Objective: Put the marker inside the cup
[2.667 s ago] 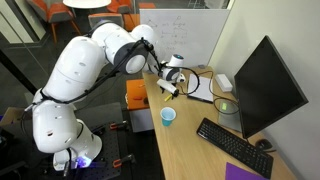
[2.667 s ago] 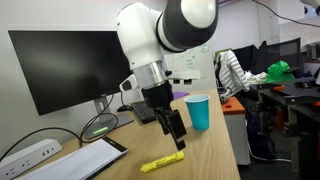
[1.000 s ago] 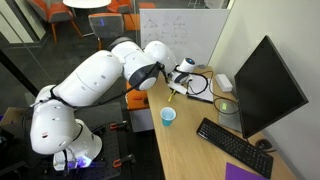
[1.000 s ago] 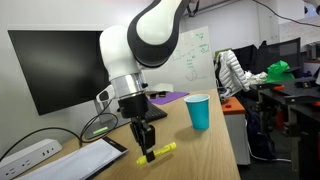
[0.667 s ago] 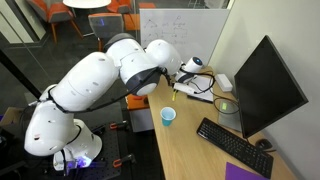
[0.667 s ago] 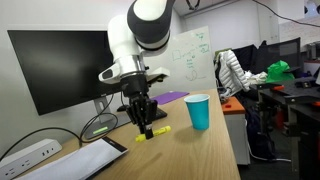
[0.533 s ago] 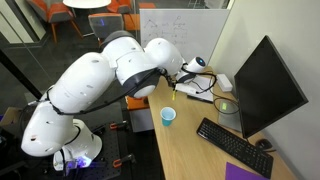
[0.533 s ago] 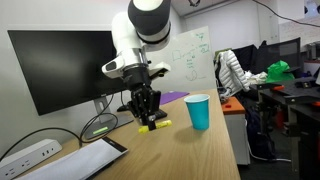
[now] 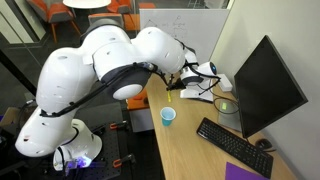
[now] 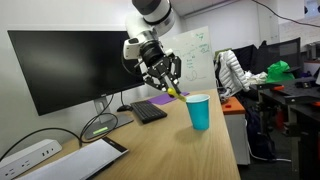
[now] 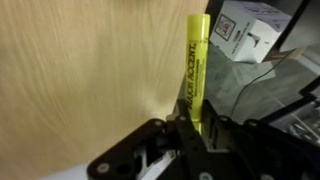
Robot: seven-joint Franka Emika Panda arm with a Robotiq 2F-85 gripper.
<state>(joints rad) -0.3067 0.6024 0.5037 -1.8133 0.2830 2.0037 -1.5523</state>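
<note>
Progress: grasp done | gripper (image 10: 163,84) clamped on marker (image 11: 195,65), held clear of desk (image 10: 170,150) | cup (image 10: 199,112) upright nearby (marker not in it) | left: carry over cup, release.

Arm (image 9: 105,65): white, bulky links arch high and reach forward in both exterior views.
Wrist (image 10: 148,45): bent so that the tool end tips downward at a slant.
Pincer (image 10: 168,88): up in the air, jaws closed around the marker (image 11: 197,60) near one end.
Fingers (image 11: 213,135): dark, pressed against the marker's sides in the wrist view; most of its length juts out beyond them.
</note>
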